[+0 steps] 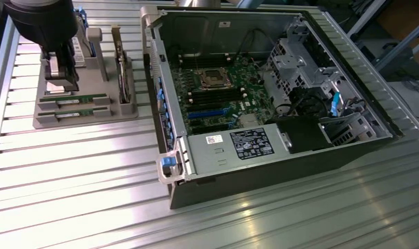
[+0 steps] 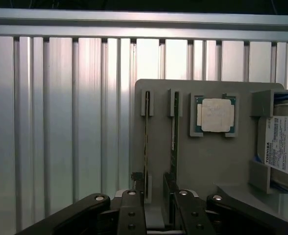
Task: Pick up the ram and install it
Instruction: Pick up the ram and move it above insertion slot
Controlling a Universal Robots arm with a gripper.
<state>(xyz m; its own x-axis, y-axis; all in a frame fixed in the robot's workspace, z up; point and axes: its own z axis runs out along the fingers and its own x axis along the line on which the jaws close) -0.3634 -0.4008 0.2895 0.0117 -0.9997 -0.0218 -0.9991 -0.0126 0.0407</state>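
At the exterior view's left, the tool (image 1: 60, 78) is hanging over a grey moulded holder (image 1: 85, 120) on the ribbed aluminium counter (image 1: 71, 171). The ram (image 1: 72, 97) and its twin stick (image 1: 72, 111) — two thin green boards with white labels — are sitting parallel in the holder's front slots, untouched. Just beside them one expansion card (image 1: 123, 78) is standing on edge. Further right, the open computer case (image 1: 265, 175) is showing its green motherboard (image 1: 217, 98). The wrist view is adding what the arm is covering there — both sticks edge-on, one square silver processor chip (image 2: 215, 115) and one labelled hard drive (image 2: 283, 147). The tool's black fingers (image 2: 132, 215) are standing apart, gripping nothing.
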